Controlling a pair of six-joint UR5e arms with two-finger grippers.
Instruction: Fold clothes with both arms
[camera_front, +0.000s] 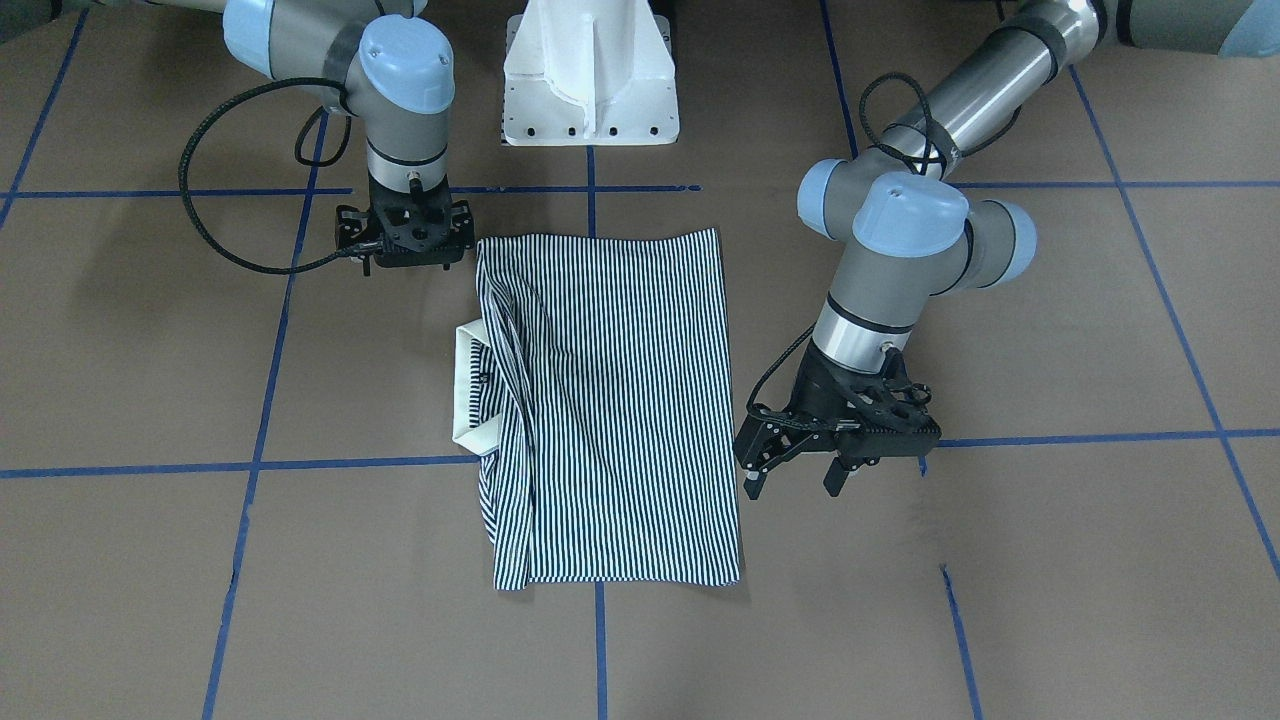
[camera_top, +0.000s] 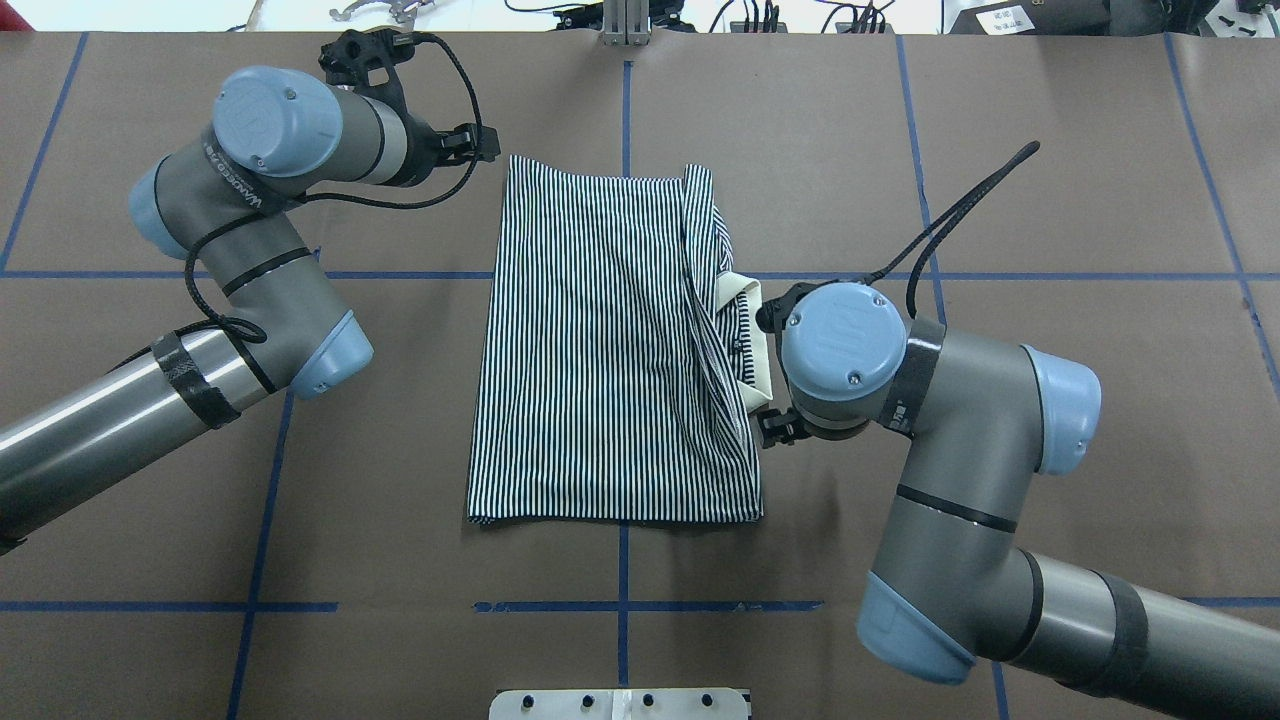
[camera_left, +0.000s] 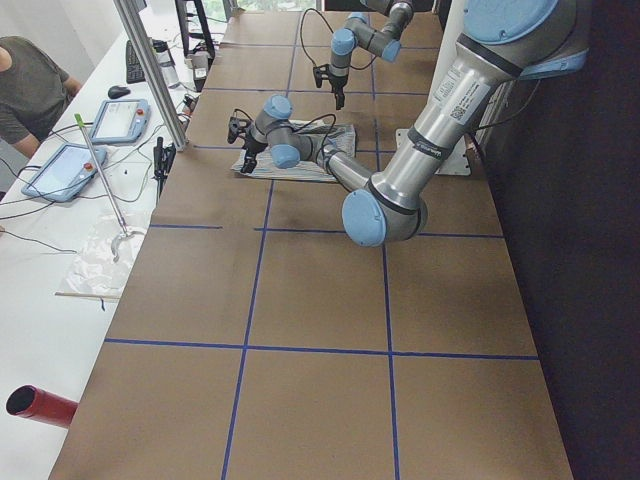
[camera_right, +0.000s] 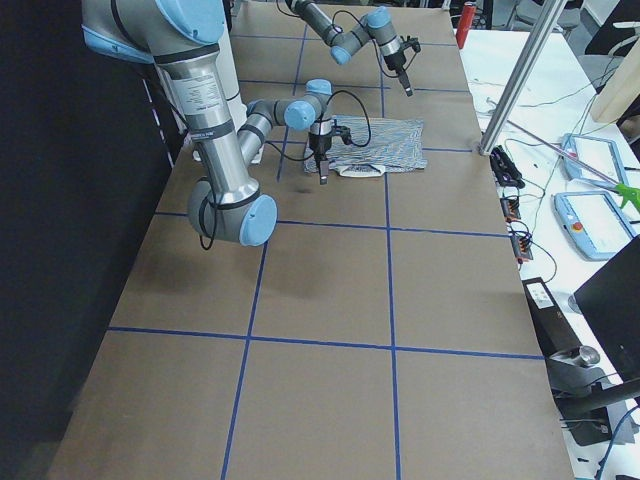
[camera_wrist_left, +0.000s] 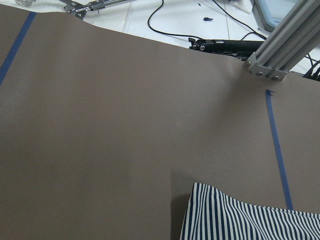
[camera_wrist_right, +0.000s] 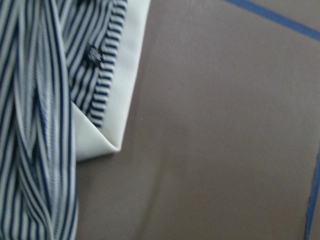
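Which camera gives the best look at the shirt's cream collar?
Exterior front-facing: the collar shows unblocked, poking out of the folded shirt. Overhead, the right arm hides part of it. The right wrist view shows one corner close but blurred. Exterior right shows it tiny; exterior left and left wrist views miss it.

A brown table (camera_left: 320, 300) with blue tape lines (camera_left: 250, 265) has an aluminium post (camera_left: 150, 70) at its edge. Directly across the table from the post stands a white pedestal base (camera_front: 590, 75). On the white bench (camera_left: 30, 300) just beside the post lies a blue-framed tablet (camera_left: 120, 120), and a second tablet (camera_left: 60, 172) lies a little further from the post. A person in a dark green sleeve (camera_left: 25, 85) sits beyond them. A red cylinder (camera_left: 40, 405) lies well apart from the post.
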